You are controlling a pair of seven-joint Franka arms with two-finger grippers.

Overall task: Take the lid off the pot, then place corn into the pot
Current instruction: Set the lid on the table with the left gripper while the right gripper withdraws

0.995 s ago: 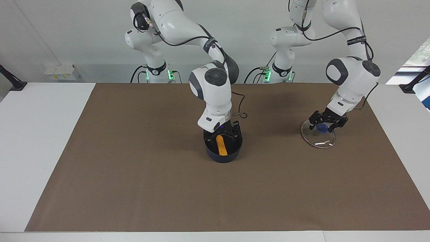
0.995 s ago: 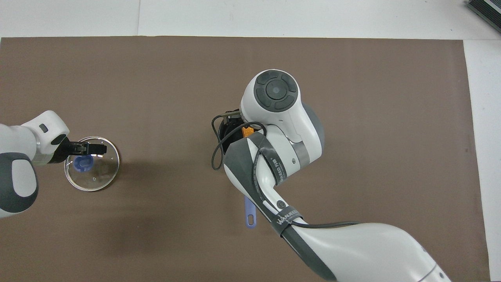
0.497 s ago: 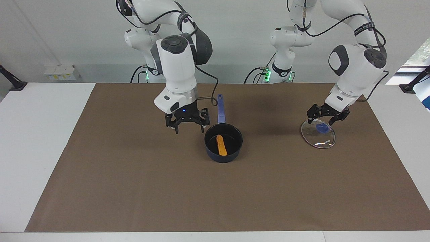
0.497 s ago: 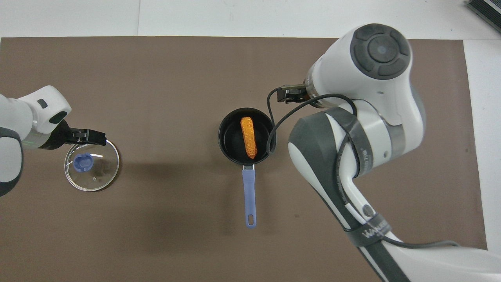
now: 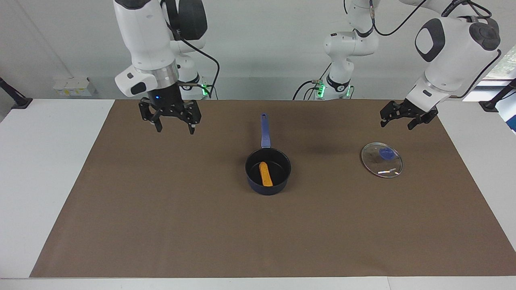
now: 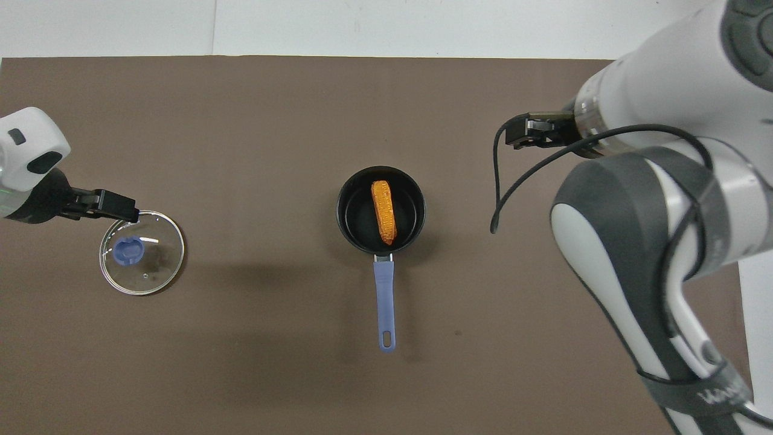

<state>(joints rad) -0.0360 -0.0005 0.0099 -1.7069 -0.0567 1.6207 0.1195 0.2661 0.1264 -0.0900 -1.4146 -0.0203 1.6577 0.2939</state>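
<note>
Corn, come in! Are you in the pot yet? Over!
Both grippers, left and right, open and empty, raised above the mat. Corn lies in pot. Lid off, flat on mat. Nothing blocking.

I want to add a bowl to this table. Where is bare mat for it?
Bare mat lies between the pot holding the corn and the lid, and from the pot toward the right arm's end. Both grippers, left and right, hang raised, empty.

A white tabletop (image 5: 48, 169) is carrying a broad brown mat (image 5: 161, 209) that is covering most of its surface. A plain pale wall (image 5: 258, 44) is rising at the robots' end. A small white box (image 5: 72, 86) is sitting against it, and daylight is entering through a window (image 5: 502, 66) at the left arm's end.
</note>
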